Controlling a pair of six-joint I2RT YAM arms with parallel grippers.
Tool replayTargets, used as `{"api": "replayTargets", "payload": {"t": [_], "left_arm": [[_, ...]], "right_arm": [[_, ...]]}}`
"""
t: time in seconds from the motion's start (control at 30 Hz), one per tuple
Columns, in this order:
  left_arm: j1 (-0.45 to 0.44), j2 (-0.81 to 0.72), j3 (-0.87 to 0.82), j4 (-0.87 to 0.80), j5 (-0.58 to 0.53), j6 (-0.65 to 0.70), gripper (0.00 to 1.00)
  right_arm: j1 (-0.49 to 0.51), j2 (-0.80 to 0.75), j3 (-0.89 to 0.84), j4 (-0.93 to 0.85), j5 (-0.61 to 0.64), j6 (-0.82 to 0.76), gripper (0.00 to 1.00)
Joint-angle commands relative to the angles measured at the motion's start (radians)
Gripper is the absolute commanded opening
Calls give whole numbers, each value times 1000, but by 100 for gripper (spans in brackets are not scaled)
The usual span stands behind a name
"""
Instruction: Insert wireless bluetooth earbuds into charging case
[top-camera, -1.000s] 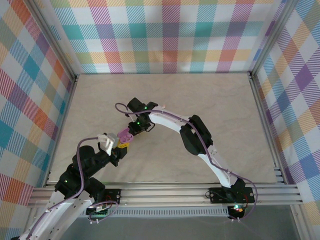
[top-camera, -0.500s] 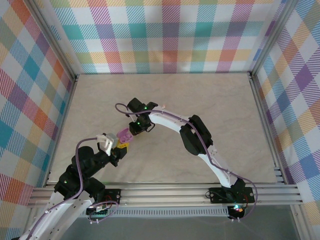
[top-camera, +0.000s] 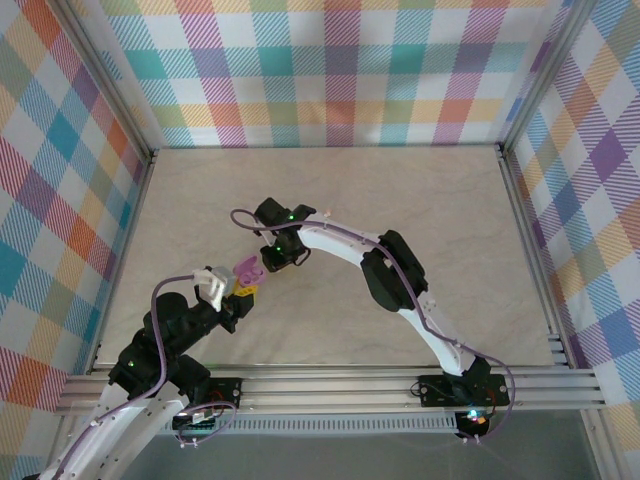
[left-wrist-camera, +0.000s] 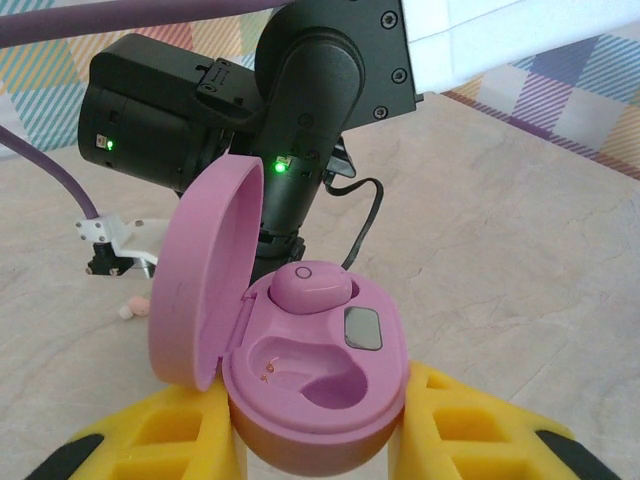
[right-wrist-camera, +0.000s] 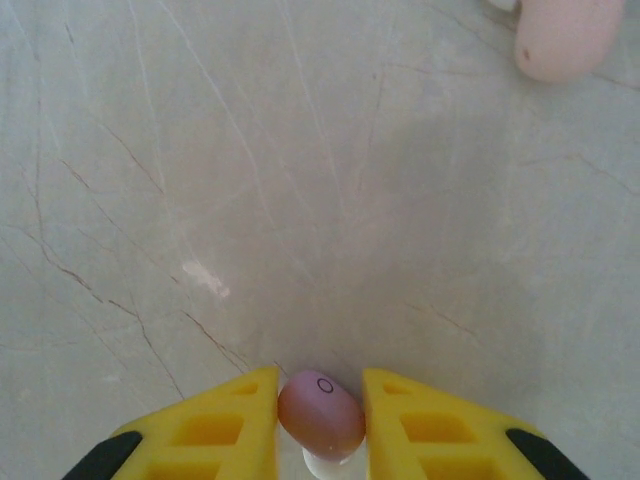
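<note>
My left gripper (left-wrist-camera: 318, 445) is shut on the purple charging case (left-wrist-camera: 330, 385), gripping its lower body between the yellow fingers. The lid (left-wrist-camera: 200, 270) stands open to the left. One purple earbud (left-wrist-camera: 308, 287) sits in the far slot, and the near slot (left-wrist-camera: 305, 365) is bare. In the right wrist view, my right gripper (right-wrist-camera: 320, 405) is shut on a second purple earbud (right-wrist-camera: 320, 412) just above the table. In the top view the case (top-camera: 246, 268) sits just left of the right gripper (top-camera: 268, 258).
A pale pink earbud (right-wrist-camera: 568, 35) lies on the marble table (right-wrist-camera: 300, 200) ahead of the right gripper. A small pale pink piece (left-wrist-camera: 138, 303) lies on the table behind the case. The right arm's wrist (left-wrist-camera: 300, 110) hangs close behind the open lid.
Both arms hold nearly the same places in the top view. The case has stayed in place.
</note>
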Motion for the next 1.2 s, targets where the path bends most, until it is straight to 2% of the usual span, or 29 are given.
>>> {"api": "replayTargets", "payload": {"t": [0.0, 0.33, 0.53, 0.8, 1.17], "left_arm": [[-5, 4, -8, 64, 5, -32, 10], [-5, 163, 13, 204, 68, -77, 10], [-5, 327, 45, 324, 154, -81, 10], [-8, 510, 82, 455, 229, -78, 9], [-30, 610, 134, 486, 257, -55, 9]], "right_arm": [[-23, -67, -43, -30, 18, 17, 25], [-158, -225, -305, 77, 6, 75, 25], [-292, -358, -521, 138, 6, 120, 25], [-472, -509, -782, 191, 26, 262, 27], [-486, -544, -841, 198, -16, 324, 42]]}}
